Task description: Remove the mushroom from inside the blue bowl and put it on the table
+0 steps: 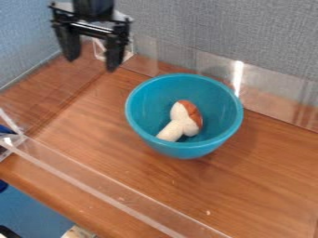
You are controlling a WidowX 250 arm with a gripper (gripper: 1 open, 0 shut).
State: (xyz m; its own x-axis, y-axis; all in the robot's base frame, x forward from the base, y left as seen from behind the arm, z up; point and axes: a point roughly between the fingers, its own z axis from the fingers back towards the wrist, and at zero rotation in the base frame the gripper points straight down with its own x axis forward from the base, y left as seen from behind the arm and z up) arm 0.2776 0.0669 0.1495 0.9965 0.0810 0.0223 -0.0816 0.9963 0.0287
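The mushroom [181,122], cream stem and reddish-brown cap, lies tilted inside the blue bowl [149,128], which stands near the middle of the table [87,139]. My gripper [92,51] hangs at the upper left, pointing down, well left of and behind the bowl. Its two dark fingers [114,50] stand wide apart with nothing between them.
Clear acrylic walls run along the table's back [267,88] and front edge [99,181]. A small clear triangular bracket [128,48] stands at the back wall behind the gripper. A grey textured wall backs the scene.
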